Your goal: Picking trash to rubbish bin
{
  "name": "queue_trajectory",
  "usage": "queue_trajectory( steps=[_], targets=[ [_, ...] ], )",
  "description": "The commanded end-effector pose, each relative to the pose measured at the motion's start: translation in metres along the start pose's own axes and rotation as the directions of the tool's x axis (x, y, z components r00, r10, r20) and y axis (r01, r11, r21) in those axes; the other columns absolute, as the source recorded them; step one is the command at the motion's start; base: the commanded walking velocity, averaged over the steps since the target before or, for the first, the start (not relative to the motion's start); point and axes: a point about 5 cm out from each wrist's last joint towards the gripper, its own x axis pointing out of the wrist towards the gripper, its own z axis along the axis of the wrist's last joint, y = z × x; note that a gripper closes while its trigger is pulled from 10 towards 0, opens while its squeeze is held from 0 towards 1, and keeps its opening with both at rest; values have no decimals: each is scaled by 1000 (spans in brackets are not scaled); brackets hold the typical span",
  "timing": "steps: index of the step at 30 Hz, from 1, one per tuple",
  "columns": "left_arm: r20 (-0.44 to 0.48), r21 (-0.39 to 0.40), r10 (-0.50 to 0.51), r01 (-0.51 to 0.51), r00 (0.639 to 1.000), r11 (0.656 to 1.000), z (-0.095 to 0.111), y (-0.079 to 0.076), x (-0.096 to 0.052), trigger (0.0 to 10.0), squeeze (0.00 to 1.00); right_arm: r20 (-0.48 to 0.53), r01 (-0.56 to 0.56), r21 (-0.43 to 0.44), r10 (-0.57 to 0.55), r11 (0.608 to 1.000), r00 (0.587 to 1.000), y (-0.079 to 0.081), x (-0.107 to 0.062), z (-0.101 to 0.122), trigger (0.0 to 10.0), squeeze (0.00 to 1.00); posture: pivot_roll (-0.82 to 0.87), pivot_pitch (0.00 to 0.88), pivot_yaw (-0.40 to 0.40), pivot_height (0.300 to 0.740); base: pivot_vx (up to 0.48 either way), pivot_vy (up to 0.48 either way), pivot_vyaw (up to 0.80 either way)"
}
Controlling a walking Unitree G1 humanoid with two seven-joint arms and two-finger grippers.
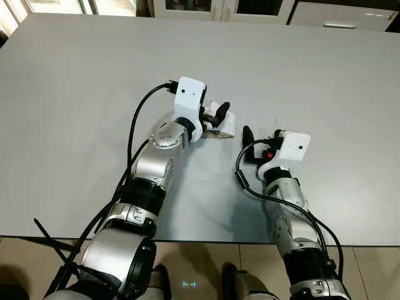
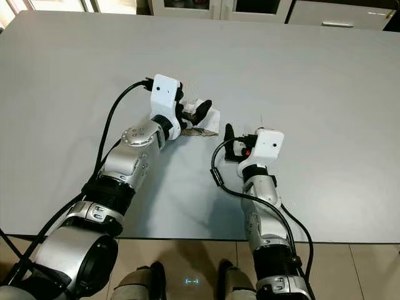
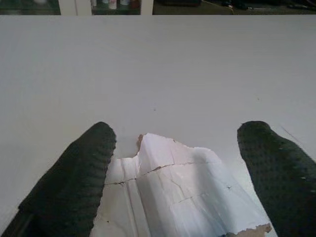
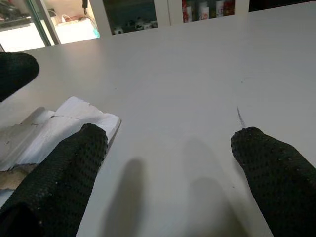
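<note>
Both silver arms reach up from the near edge of the grey bench (image 1: 75,75). Left gripper (image 1: 215,115) sits well in from that edge, near the middle of the bench's width, its two black fingers (image 3: 74,182) spread wide apart with nothing clamped between them. Between and under those fingers lies the trash, a torn piece of white card (image 3: 173,197), flat on the bench with creases across its face and a ragged brown edge where the layers have ripped.

Right gripper (image 4: 168,182) rests just beside it on the bench, fingers likewise parted and empty, one of them close to the card's corner.

Judging by the creases and tears, the card is light, thin and limp rather than stiff; it should bend instead of breaking, and it may slide on the smooth bench when pushed. Lying so flat, it offers little to pinch from above. The raised, folded ridge along its middle, or the lifted torn edge, looks the best place to close on, with the fingers pressed down to the surface first.

No bin is in sight.
</note>
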Motion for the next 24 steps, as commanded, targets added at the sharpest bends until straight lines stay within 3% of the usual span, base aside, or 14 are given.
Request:
queue_trajectory(
  steps=[1, 13, 16, 17, 24],
  targets=[
    [-20, 16, -8, 9, 1000, 1000, 0, -5, 3, 10000, 1000, -19, -2, -3, 2, 1000, 1000, 1, -4, -7, 10000, 0, -84, 197, 9, 740, 0, 0, 0],
    [-33, -85, 1, -4, 999, 996, 6, -11, 14, 10000, 1000, -27, -10, 1, 10, 1000, 1000, 3, -7, -9, 10000, 0, -89, 203, 13, 740, 0, 0, 0],
    [-45, -67, -9, 6, 999, 998, 7, -13, 16, 10000, 1000, -29, -11, 1, 11, 1000, 1000, 4, -7, -9, 10000, 0, -88, 207, 14, 740, 0, 0, 0],
    [-85, -51, -9, 5, 996, 999, 6, -15, 19, 10000, 0, -32, -13, 3, 13, 1000, 999, 5, -8, -10, 10000, 0, -88, 214, 15, 740, 0, 0, 0],
    [-154, 0, -40, 40, 987, 999, 10, -18, 25, 10000, 0, -34, -17, 8, 17, 1000, 999, 6, -8, -10, 10000, 0, -91, 222, 21, 740, 0, 0, 0]
  ],
)
